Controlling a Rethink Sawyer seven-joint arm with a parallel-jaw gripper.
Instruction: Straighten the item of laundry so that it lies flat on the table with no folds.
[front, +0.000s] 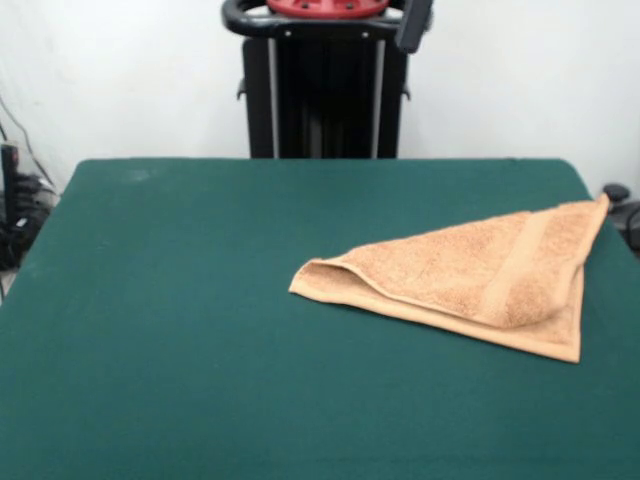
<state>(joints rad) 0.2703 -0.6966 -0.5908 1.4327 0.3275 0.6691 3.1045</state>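
A: Looking at the towel (470, 275), I count one, tan-orange, folded over on itself into a rough triangle. It lies on the right half of the table (180, 330), with one tip reaching toward the far right edge and the blunt folded end pointing left, toward the middle.

B: And the gripper?

A: Partly to be seen. Only the pedestal (325, 95) stands at the far side, with a bit of red and black arm (330, 12) at the very top. The fingers I cannot tell about, spread or pressed together, since only one shows.

B: So the unfolding has not begun. How should it go?

A: In my judgement, take the upper layer alone. The top flap seems to lie over a lower layer whose edge peeks out along the near side. Pinching a free corner of that top flap, probably near the right tip, and carrying it up and over away from the fold line would open it out.

B: Risks?

A: Catching both layers would merely drag the whole cloth. The right tip also sits close to the table's edge, so pulling it further right could let it hang off. Drawing it toward the open green area on the left looks safer.

B: The full count?

A: One towel, one table, one pedestal, one arm.
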